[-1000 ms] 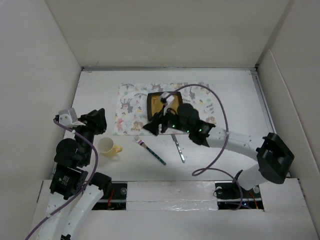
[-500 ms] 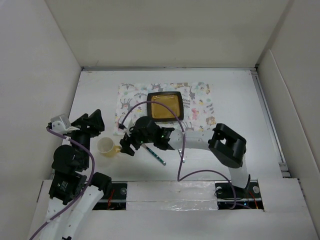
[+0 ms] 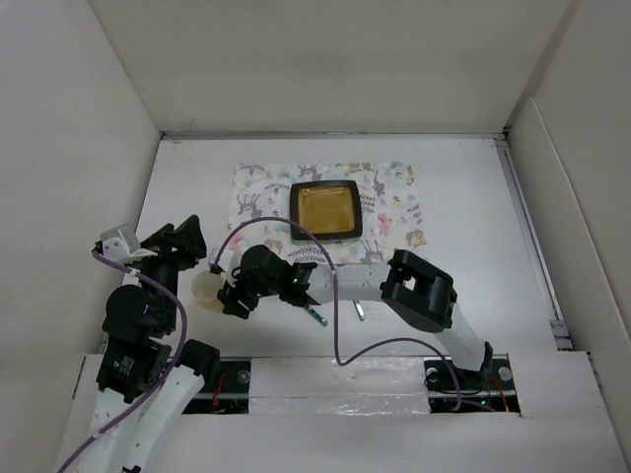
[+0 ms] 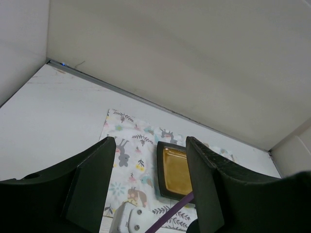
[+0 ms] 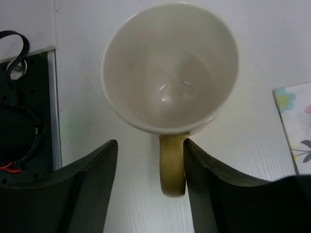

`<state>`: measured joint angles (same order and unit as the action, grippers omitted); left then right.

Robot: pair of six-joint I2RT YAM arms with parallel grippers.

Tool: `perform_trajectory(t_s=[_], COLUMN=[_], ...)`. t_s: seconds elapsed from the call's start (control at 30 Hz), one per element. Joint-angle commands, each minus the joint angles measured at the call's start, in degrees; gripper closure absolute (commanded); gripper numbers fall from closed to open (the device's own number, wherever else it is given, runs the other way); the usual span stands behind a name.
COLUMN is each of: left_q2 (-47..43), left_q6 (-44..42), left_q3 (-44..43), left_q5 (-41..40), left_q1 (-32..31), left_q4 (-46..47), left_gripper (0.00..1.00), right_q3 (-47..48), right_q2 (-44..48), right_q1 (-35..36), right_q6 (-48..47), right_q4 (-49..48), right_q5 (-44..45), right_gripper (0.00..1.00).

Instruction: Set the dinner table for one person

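The dinner table (image 3: pixel 463 197) is a plain white board. A dark square plate (image 3: pixel 325 209) with an amber centre lies on the patterned placemat (image 3: pixel 258 202). A cream mug (image 3: pixel 204 289) with a yellow handle stands left of the mat. My right gripper (image 3: pixel 229 296) is open and low at the mug. In the right wrist view the handle (image 5: pixel 172 165) sits between the open fingers of the right gripper (image 5: pixel 150 145), against the right finger. My left gripper (image 3: pixel 190 238) is open and empty, raised left of the mug. Its wrist view shows the left gripper (image 4: pixel 149 141) open, with the plate (image 4: pixel 177 171) and mat (image 4: pixel 129 160) beyond.
A teal-handled fork (image 3: pixel 317 316) and a knife (image 3: pixel 360 311) lie near the front edge, partly under my right arm. White walls enclose the table on three sides. A purple cable (image 3: pixel 335 335) loops off the right arm. A black base plate (image 5: pixel 24 121) lies in front of the mug.
My right gripper has left the plate on the mat and swung left and down to the mug's handle. The left gripper has shifted slightly.
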<state>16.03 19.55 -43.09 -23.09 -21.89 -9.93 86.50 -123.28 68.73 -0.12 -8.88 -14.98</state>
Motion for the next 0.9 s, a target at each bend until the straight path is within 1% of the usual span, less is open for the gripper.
perform_trajectory(t_s=[0.0, 0.03, 0.07, 0.1, 0.13, 0.17, 0.23, 0.27, 0.4, 0.43, 0.5, 0.53, 0.63, 0.67, 0.7, 0.73, 0.77, 0.87], left_q2=[0.1, 0.1, -0.5, -0.5, -0.6, -0.7, -0.7, -0.7, -0.7, -0.7, -0.8, -0.8, -0.7, -0.7, -0.7, -0.8, -0.8, -0.7], left_q6=[-0.1, 0.0, -0.2, -0.2, -0.2, -0.2, 0.0, -0.1, 0.0, 0.0, -0.1, -0.2, 0.0, -0.1, -0.1, -0.1, -0.1, -0.2], left_q3=[0.0, -0.1, 0.2, 0.2, 0.3, 0.3, 0.1, 0.3, 0.1, 0.1, 0.3, 0.4, 0.1, 0.2, 0.3, 0.2, 0.2, 0.2], left_q5=[0.0, 0.2, 0.7, 0.7, 0.6, 0.3, 0.8, 1.0, 0.9, 1.1, 0.9, 0.8, 1.2, 1.2, 1.1, 1.6, 1.6, 2.6], left_q1=[0.4, 0.4, 0.4, 0.4, 0.4, 0.4, 0.4, 0.4, 0.4, 0.4, 0.4, 0.4, 0.4, 0.4, 0.4, 0.4, 0.4, 0.4], left_q4=[1.9, 1.9, 2.5, 2.5, 2.6, 2.4, 2.2, 2.5, 2.0, 2.2, 2.5, 2.2, 2.1, 2.3, 2.3, 2.0, 2.0, 2.5], left_gripper=[0.43, 0.43, 0.43, 0.43, 0.43, 0.43, 0.43, 0.43, 0.43, 0.43, 0.43, 0.43, 0.43, 0.43, 0.43, 0.43, 0.43, 0.43], right_q3=[3.9, 3.9, 4.0, 4.0, 3.9, 3.9, 4.0, 4.1, 1.3, 0.3, -0.3, -1.8, -4.8, -6.8, -8.0, -11.4, -11.4, -15.7], right_q2=[-0.6, -0.7, -0.8, -0.8, -0.9, -0.8, -0.9, -0.7, 3.7, 6.4, 9.5, 12.9, 17.9, 21.0, 22.7, 25.3, 26.2, 29.3], right_q1=[0.5, 0.5, 0.5, 0.5, 0.5, 0.5, 0.5, 0.5, 0.5, 0.5, -0.3, -2.1, -6.6, -9.9, -11.7, -17.8, -17.8, -24.1], right_q6=[1.7, 2.1, 2.7, 2.7, 3.4, 3.8, 4.6, 5.0, 7.7, 8.5, 9.3, 10.8, 12.5, 12.5, 12.5, 12.6, 12.6, 12.7], right_q4=[-0.9, -1.2, -1.0, -1.0, -1.3, -1.6, -1.6, -1.6, -6.5, -8.3, -9.0, -10.8, -13.3, -13.4, -13.3, -12.7, -12.7, -11.0], right_q5=[3.0, 3.0, 4.2, 4.2, 4.7, 5.2, 5.6, 5.5, 5.4, 5.9, 8.8, 9.6, 8.7, 10.3, 12.0, 14.6, 14.6, 20.6], right_gripper=[0.41, 0.44, 0.52, 0.52, 0.57, 0.75, 0.87, 0.99, 1.0, 1.0, 1.0, 1.0, 1.0, 1.0, 1.0, 1.0, 1.0, 1.0])
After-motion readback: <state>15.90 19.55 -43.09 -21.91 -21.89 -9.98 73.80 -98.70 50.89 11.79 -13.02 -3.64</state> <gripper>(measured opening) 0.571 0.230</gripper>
